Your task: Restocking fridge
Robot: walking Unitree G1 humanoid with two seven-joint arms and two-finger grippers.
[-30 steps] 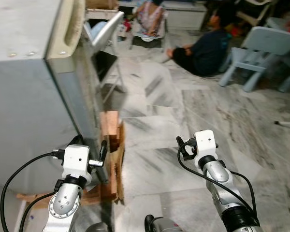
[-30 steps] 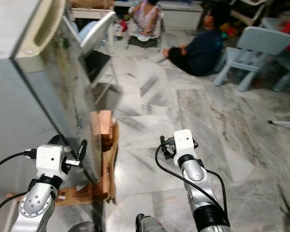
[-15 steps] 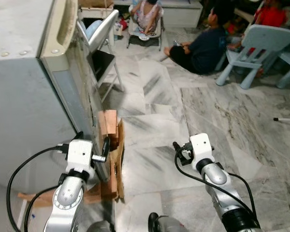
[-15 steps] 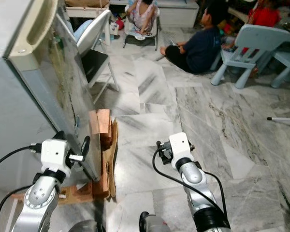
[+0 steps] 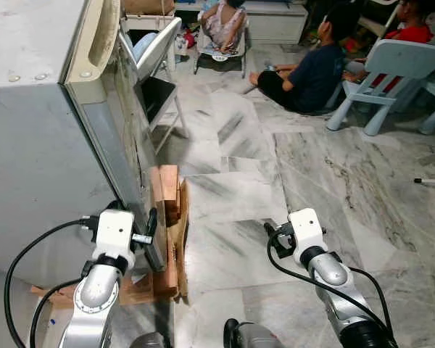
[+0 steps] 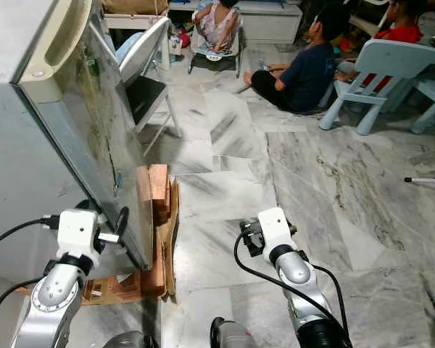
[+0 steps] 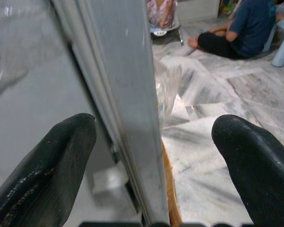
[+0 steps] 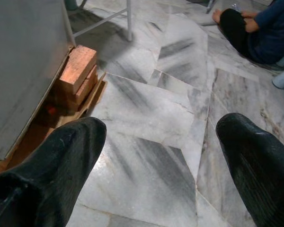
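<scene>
The grey fridge [image 5: 36, 145] stands on my left with its door [image 6: 101, 145] a little ajar. My left gripper [image 5: 152, 235] is low down at the door's free edge. In the left wrist view the left gripper [image 7: 156, 124] is open and its two black fingers [image 7: 57, 161] straddle the door's edge [image 7: 132, 118], one on each side. My right gripper [image 5: 272, 238] hangs open over the marble floor [image 8: 146, 118] to the right of the fridge, with nothing between its fingers.
Wooden blocks and cardboard [image 5: 170, 199] prop the fridge's base. A folding chair [image 5: 156, 65] stands just beyond the door. People [image 5: 312, 69] sit on the floor further back, beside a pale blue plastic chair [image 5: 391, 69]. Marble floor stretches to the right.
The head view has shifted a little. My left gripper stays at the door's lower edge. The right gripper sits slightly lower in the picture.
</scene>
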